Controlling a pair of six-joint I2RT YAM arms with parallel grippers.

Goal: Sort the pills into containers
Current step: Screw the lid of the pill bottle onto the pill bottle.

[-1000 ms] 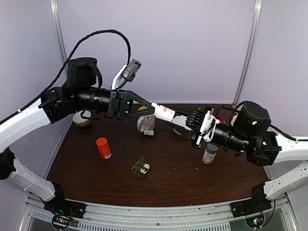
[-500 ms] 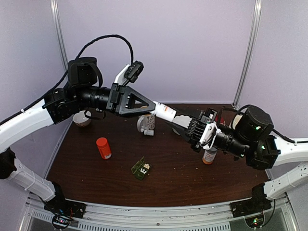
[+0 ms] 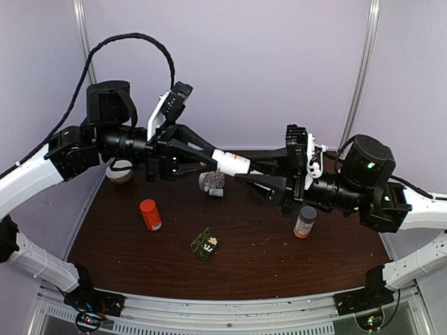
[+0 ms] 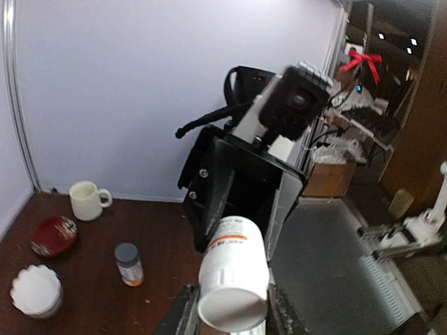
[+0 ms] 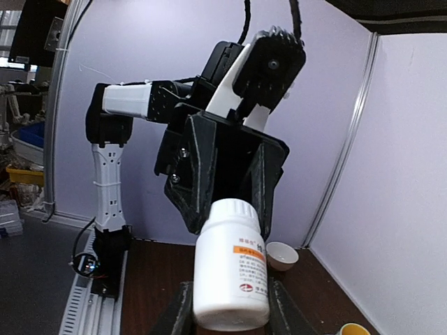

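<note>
A white pill bottle (image 3: 232,162) with an orange label band hangs in mid-air over the back of the table, held at both ends. My left gripper (image 3: 214,160) is shut on its cap end (image 4: 234,307). My right gripper (image 3: 248,174) is shut on its base (image 5: 230,310). Each wrist view shows the other gripper's black fingers behind the bottle. The dark green pill box (image 3: 203,245), one of the containers, lies open on the table below, with a few white pills (image 3: 211,241) in its compartments. It is well clear of both grippers.
An orange bottle (image 3: 150,214) stands left of the pill box. A small grey-capped bottle (image 3: 304,222) stands under my right arm. A patterned mug (image 3: 213,183) and a bowl (image 3: 119,172) sit at the back. The left wrist view shows a cream mug (image 4: 87,200) and a red bowl (image 4: 54,235).
Both wrists have turned about the bottle's long axis. My right arm has risen above the small grey-capped bottle. The white bottle stays gripped between the two grippers.
</note>
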